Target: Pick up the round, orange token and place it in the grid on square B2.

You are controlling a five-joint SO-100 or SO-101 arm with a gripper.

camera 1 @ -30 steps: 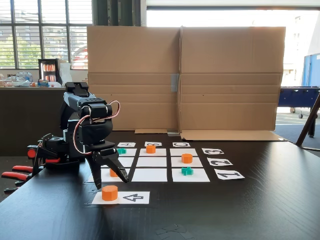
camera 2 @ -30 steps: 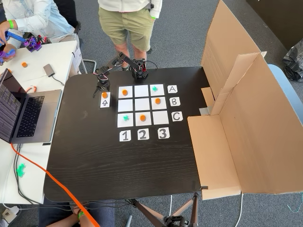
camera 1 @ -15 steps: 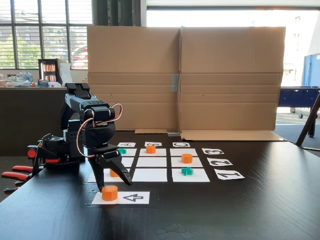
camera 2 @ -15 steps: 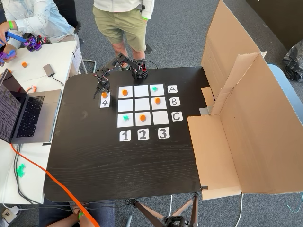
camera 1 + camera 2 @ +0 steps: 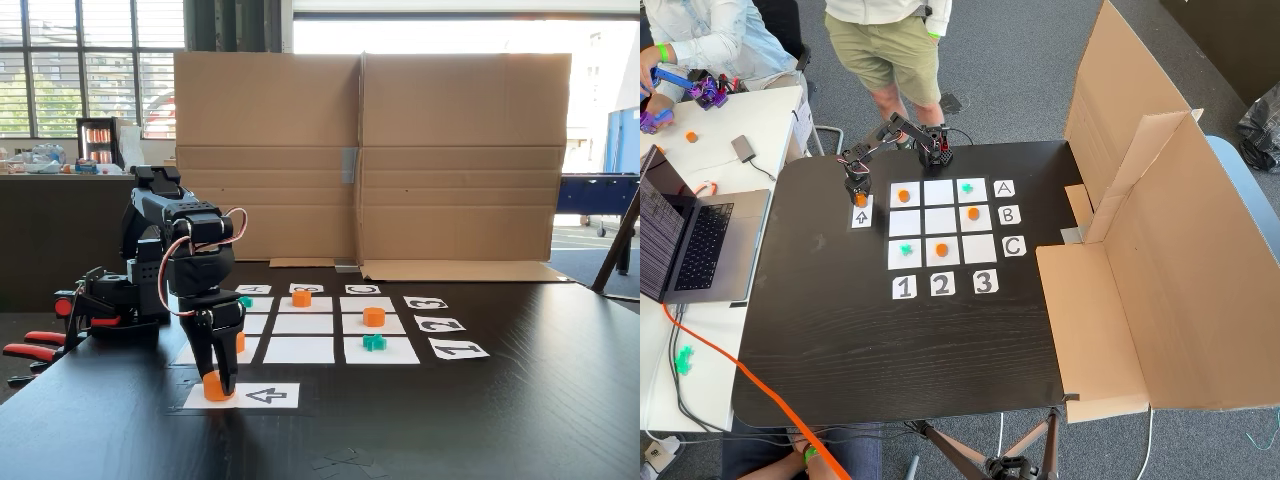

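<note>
Orange token (image 5: 213,386) on the arrow sheet (image 5: 262,395), pincer (image 5: 219,388) pointing straight down, narrowed around it, arm hunched forward.

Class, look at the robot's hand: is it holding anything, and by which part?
The hand has its fingers closed on the sides of the orange token, which sits on the arrow sheet; not lifted yet.
</note>
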